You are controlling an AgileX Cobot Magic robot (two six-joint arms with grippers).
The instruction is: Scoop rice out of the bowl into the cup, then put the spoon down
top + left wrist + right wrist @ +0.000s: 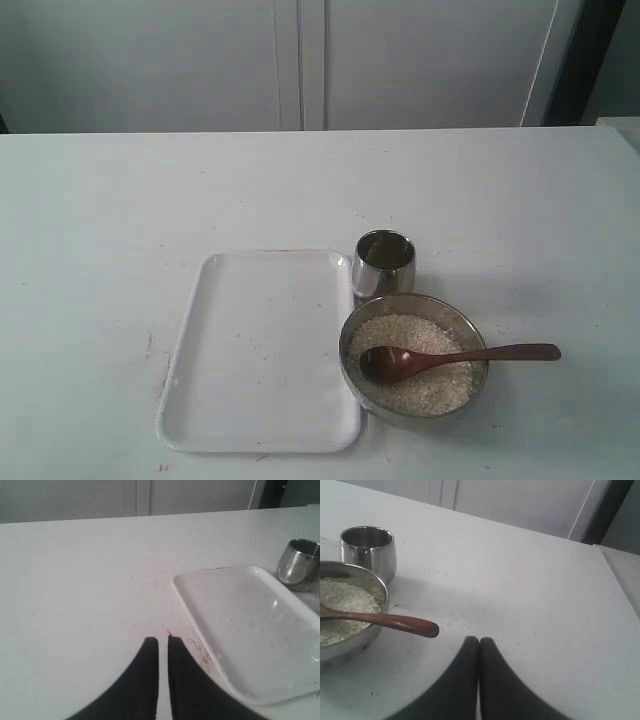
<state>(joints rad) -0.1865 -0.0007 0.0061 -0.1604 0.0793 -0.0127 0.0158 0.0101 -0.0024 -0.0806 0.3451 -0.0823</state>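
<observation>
The steel bowl (347,362) (367,582) stands near the table's front, full of white rice (440,385) (342,597). The wooden spoon (450,356) (395,622) lies in the rice, its handle sticking out over the bowl's right rim. The small steel cup (384,262) (368,550) (299,562) stands just behind the bowl. Neither gripper shows in the exterior view. My right gripper (479,641) is shut and empty above the table, a short way from the spoon handle's tip. My left gripper (163,641) hovers over bare table beside the tray, jaws nearly together with a thin slit, holding nothing.
A white rectangular tray (200,300) (200,630) lies left of the bowl and cup, with nothing on it. Red marks (200,652) stain the table by the tray's edge. White cabinet doors (300,60) stand behind the table.
</observation>
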